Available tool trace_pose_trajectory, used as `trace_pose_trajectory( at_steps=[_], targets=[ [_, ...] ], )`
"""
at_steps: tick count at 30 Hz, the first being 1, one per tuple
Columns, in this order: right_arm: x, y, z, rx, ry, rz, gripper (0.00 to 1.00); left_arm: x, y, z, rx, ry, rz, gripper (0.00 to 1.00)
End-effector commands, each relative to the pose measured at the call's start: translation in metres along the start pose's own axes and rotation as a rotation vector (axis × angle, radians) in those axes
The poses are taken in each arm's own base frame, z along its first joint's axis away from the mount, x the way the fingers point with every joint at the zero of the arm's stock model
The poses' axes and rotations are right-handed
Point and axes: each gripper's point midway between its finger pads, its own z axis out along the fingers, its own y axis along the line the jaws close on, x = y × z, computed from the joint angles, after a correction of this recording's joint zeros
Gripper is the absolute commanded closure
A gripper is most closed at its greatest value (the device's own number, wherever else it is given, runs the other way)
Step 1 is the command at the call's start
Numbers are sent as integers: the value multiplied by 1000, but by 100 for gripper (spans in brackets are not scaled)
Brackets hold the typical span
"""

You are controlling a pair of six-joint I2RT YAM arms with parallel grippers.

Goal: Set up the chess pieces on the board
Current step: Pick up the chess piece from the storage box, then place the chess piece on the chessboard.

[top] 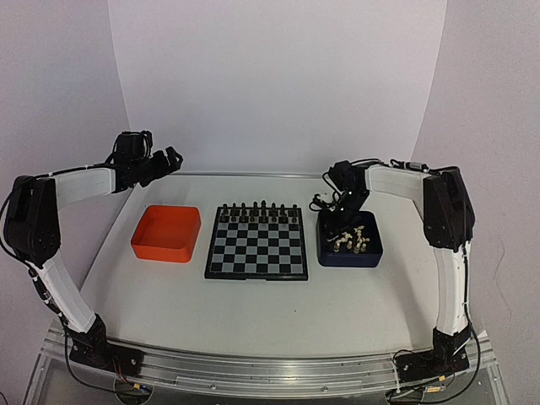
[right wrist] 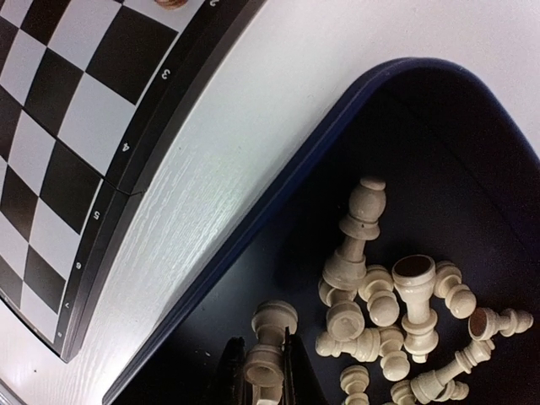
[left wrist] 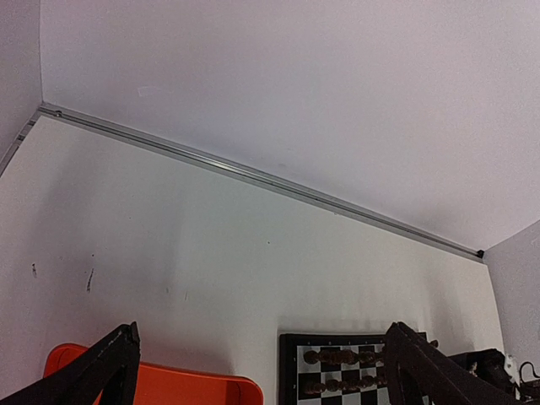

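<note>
The board (top: 257,245) lies mid-table, with dark chessmen (top: 257,209) filling its two far rows. Cream-white chess pieces (top: 350,240) lie heaped in the dark blue tray (top: 371,256) to its right. My right gripper (top: 341,226) reaches down into that tray. In the right wrist view it (right wrist: 263,375) is shut on one cream-white piece (right wrist: 272,325), whose head sticks out beyond the fingertips. The other pieces (right wrist: 396,312) lie in a heap to its right. My left gripper (top: 164,163) hangs high at the far left, open and holding nothing (left wrist: 263,331).
An orange tray (top: 167,234) stands left of the board, and its far edge shows in the left wrist view beside the board's far edge (left wrist: 291,371). The blue tray's rim (right wrist: 278,202) runs between the board (right wrist: 59,126) and the heap.
</note>
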Motion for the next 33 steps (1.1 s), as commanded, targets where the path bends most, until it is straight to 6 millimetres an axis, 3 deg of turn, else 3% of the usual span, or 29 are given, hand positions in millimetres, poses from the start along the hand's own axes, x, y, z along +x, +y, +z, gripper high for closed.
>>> trace_pose_trajectory(
  at_steps=[1,12,18,21,26,33],
  targets=[
    [-18,7,-46,15,-111,-5,100,-14,-11,-6,34,-32,-6,0],
    [-8,23,-84,-27,-169,17,100,-12,-20,-6,69,-30,5,0],
    [-9,77,-104,-144,-201,-88,100,-9,-26,-8,95,-21,10,0],
    [-8,105,-99,-187,-186,-156,100,-6,-28,-10,102,-18,4,0],
    [-4,136,-72,-193,-117,-238,100,2,-27,-16,100,-5,-18,0],
    [2,151,-44,-171,-54,-290,100,16,-22,-23,94,6,-52,0]
  ],
)
